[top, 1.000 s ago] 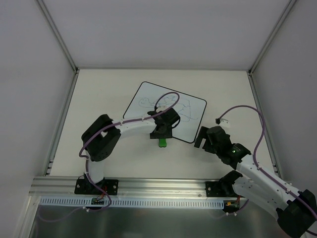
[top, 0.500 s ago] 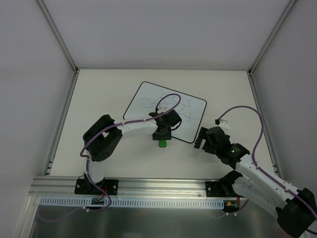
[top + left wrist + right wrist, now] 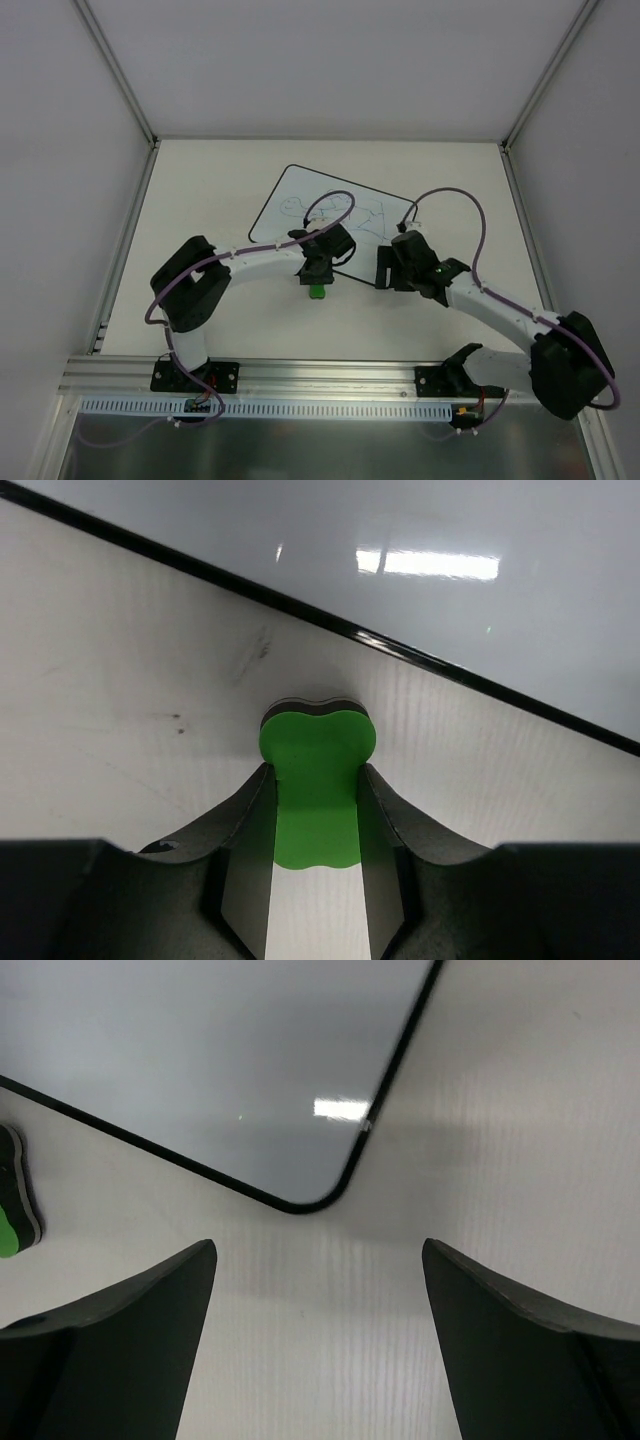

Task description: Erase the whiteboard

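Note:
The whiteboard (image 3: 284,222) lies tilted at mid-table, with thin dark scribbles on it. My left gripper (image 3: 316,277) is just off its near edge and is shut on the small green eraser (image 3: 317,291). In the left wrist view the eraser (image 3: 318,735) sits between my fingers (image 3: 238,830) on the table, and the whiteboard's black edge (image 3: 430,660) runs just beyond it. My right gripper (image 3: 384,270) is open and empty at the board's near right corner. In the right wrist view the rounded corner of the whiteboard (image 3: 210,1060) lies ahead of the gripper (image 3: 315,1260), and the eraser (image 3: 10,1215) shows at the left edge.
White walls with metal posts (image 3: 120,80) enclose the table on three sides. An aluminium rail (image 3: 300,375) runs along the near edge by the arm bases. Purple cables (image 3: 450,200) loop above both arms.
My right arm has swung left and forward, from the table's right side to the board's near right corner. My left gripper, holding the eraser, has shifted slightly left.

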Tool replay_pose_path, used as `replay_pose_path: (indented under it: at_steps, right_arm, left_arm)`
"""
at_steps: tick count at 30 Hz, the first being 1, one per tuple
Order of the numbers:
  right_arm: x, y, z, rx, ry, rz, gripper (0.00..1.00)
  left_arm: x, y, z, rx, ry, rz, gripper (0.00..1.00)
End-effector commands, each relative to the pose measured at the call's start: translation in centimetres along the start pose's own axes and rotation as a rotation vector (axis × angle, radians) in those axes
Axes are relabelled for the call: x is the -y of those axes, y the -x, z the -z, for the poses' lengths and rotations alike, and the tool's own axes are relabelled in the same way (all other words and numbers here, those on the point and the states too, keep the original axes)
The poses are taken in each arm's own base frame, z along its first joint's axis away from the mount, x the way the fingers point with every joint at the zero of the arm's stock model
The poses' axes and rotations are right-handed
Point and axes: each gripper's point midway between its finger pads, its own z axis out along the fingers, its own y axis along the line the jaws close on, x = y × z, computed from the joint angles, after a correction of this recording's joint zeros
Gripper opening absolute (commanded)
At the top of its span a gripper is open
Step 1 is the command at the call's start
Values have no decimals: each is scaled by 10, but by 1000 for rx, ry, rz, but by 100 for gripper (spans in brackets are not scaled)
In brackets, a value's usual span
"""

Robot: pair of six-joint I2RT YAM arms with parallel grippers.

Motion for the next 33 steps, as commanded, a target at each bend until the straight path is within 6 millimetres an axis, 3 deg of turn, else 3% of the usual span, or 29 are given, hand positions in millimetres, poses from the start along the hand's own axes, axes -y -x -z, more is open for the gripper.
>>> replay_pose_path:
  at_steps: [1,2,3,8,9,12,17,21,23,33]
  right_arm:
    - [-53,50,-6,39,153,140,80]
    - [-57,43,-19,-13,150,171,71]
    - [-67,42,-23,-36,183,193,69]
    - [-111,53,-40,-72,302,317,69]
    - [-115,43,-49,-112,307,366,69]
    - [-134,38,-54,-141,345,447,69]
    - [-150,-3,-63,-283,383,533,69]
    - [-164,-42,-55,-386,429,580,68]
    - [-165,-59,-52,-436,441,590,62]
    - [-203,-140,16,-647,649,731,54]
  left_arm:
    - [-30,25,20,64,13,25,4]
    - [-36,26,22,57,8,30,4]
    - [-42,33,31,76,-10,51,4]
    - [-96,47,42,90,5,115,4]
    - [-102,51,49,104,-11,133,4]
    - [-129,55,52,117,7,159,5]
    - [-158,54,54,116,20,189,6]
    - [-172,59,58,132,23,214,7]
    - [-175,61,60,135,19,216,7]
    - [-184,65,73,176,6,234,8]
